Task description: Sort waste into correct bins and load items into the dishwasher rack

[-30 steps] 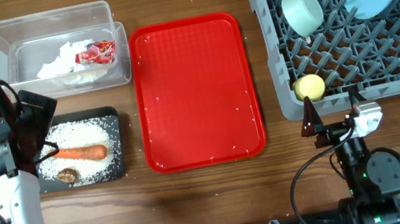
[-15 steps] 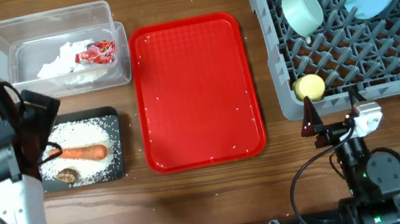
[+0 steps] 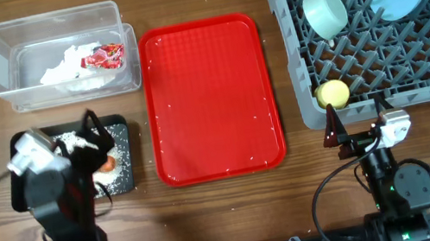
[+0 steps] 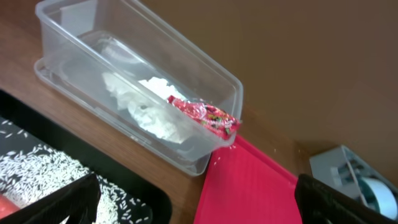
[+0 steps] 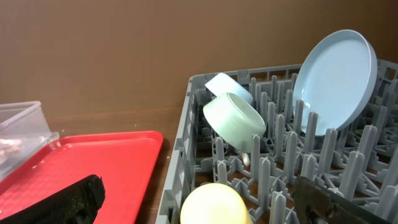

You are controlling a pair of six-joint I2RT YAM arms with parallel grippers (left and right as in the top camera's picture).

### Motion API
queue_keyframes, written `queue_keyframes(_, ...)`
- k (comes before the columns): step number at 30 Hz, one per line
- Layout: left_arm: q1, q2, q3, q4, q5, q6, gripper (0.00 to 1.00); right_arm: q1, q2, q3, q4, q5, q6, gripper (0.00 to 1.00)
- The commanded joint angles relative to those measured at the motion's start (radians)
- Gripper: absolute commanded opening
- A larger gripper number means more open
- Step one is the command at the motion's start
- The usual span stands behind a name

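Black tray (image 3: 132, 171) is half hidden now: my left gripper (image 4: 196, 186) swung in over it, fingers wide, empty. Carrot (image 3: 107, 163) sits inside on rice (image 3: 115, 135); right gripper (image 5: 196, 190) idles, spread wide too. Sorting looks still under way.

Overhead looks straight down; low wrist views face rearward, both catching the red tray (image 3: 206, 96).

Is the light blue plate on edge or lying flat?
On edge: the light blue plate leans upright between prongs of the dishwasher rack.
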Motion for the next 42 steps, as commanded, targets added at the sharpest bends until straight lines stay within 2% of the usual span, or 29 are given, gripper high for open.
queue_keyframes(1, -0.004, -0.151, -0.136, 0.047, 0.034, 0.075, 1.00, 0.000, -0.003, -0.001, 0.002, -0.016, 0.017, 1.00)
queue_keyframes(9, -0.040, -0.414, -0.310, 0.061, -0.060, 0.077, 1.00, 0.000, -0.003, -0.001, 0.002, -0.016, 0.017, 1.00)
queue_keyframes(16, -0.095, -0.536, -0.382, 0.064, -0.071, 0.231, 1.00, 0.000, -0.003, -0.001, 0.002, -0.016, 0.017, 1.00)
queue_keyframes(23, -0.095, -0.591, -0.393, 0.045, -0.071, 0.258, 1.00, 0.000, -0.003, -0.001, 0.002, -0.016, 0.017, 1.00)
queue_keyframes(42, -0.091, -0.587, -0.393, 0.045, -0.064, 0.254, 1.00, 0.000, -0.003, -0.001, 0.002, -0.016, 0.017, 1.00)
